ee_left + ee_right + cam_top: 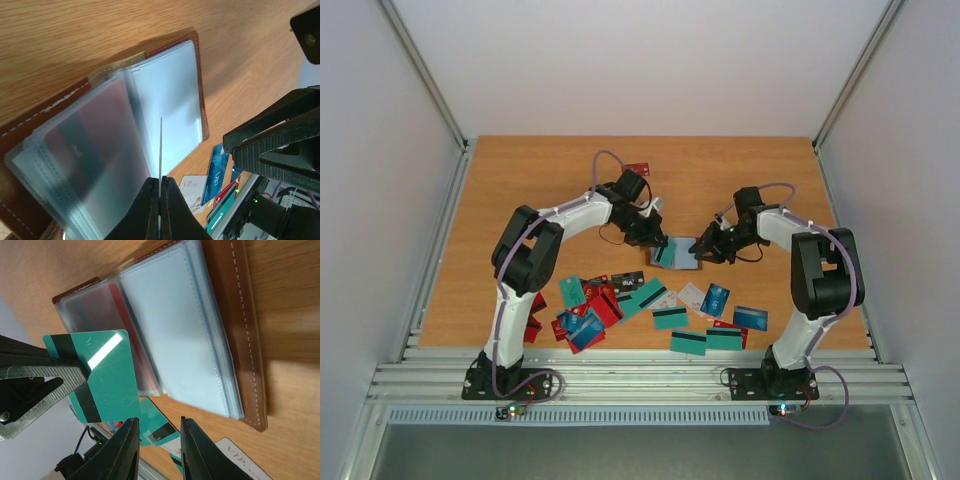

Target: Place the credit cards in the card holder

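Here, left fingers [146, 210] pinch teal card [107, 375] — over open card holder [250, 340].

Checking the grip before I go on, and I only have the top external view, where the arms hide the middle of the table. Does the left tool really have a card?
Observer: Yes. The left tool is shut on one end of a teal card with a black stripe.
Operator: Are the holder's sleeves all free?
Observer: No. The card holder lies open, and a red card shows inside one of its clear sleeves.
Operator: And the right tool?
Observer: The right tool has its jaws apart with nothing between them.
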Tool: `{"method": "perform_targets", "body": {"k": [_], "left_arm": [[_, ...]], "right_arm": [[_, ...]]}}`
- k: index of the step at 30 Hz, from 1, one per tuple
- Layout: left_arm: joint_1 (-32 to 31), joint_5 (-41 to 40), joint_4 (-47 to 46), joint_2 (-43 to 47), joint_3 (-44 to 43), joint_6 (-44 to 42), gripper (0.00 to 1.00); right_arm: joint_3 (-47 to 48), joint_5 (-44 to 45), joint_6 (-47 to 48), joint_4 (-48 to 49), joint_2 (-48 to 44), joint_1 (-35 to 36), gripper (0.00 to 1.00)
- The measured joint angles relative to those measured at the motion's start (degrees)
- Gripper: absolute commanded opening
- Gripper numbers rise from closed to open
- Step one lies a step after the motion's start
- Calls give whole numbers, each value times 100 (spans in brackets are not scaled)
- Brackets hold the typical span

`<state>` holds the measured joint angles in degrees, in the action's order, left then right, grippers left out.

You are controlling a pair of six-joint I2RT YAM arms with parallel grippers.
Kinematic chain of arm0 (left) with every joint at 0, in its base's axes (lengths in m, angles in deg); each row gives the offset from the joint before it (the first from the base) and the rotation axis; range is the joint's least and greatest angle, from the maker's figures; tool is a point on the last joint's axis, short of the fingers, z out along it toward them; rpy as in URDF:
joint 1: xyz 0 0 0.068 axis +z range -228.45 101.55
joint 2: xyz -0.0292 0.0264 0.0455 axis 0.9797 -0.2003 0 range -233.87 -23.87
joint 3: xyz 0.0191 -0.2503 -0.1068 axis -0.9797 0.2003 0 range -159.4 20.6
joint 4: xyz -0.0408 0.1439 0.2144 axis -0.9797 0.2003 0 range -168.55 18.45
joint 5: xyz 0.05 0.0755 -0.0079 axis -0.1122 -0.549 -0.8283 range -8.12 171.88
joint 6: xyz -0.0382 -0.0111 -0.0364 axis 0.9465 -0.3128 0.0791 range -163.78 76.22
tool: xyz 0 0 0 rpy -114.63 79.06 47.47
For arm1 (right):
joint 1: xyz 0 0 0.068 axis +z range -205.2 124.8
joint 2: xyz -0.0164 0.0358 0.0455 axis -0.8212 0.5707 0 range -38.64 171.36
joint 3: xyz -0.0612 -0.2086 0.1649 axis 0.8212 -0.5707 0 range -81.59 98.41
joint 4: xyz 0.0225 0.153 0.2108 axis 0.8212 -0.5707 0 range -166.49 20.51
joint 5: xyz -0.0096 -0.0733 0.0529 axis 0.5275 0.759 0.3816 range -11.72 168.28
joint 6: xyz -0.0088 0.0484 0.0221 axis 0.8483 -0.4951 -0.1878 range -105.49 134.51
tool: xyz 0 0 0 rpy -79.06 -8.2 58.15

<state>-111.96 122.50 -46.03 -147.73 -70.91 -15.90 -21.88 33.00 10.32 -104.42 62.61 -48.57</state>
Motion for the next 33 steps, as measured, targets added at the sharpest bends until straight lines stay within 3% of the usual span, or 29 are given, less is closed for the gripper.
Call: {"method": "perform_targets", "body": {"k": [11, 33], "left_arm": [[0, -175, 195, -103, 0, -20, 0], [2, 175, 201, -278, -52, -247, 0]], "right_arm": [[315, -142, 188, -46, 774, 0, 25], [389, 46, 240, -179, 863, 0, 23]]}}
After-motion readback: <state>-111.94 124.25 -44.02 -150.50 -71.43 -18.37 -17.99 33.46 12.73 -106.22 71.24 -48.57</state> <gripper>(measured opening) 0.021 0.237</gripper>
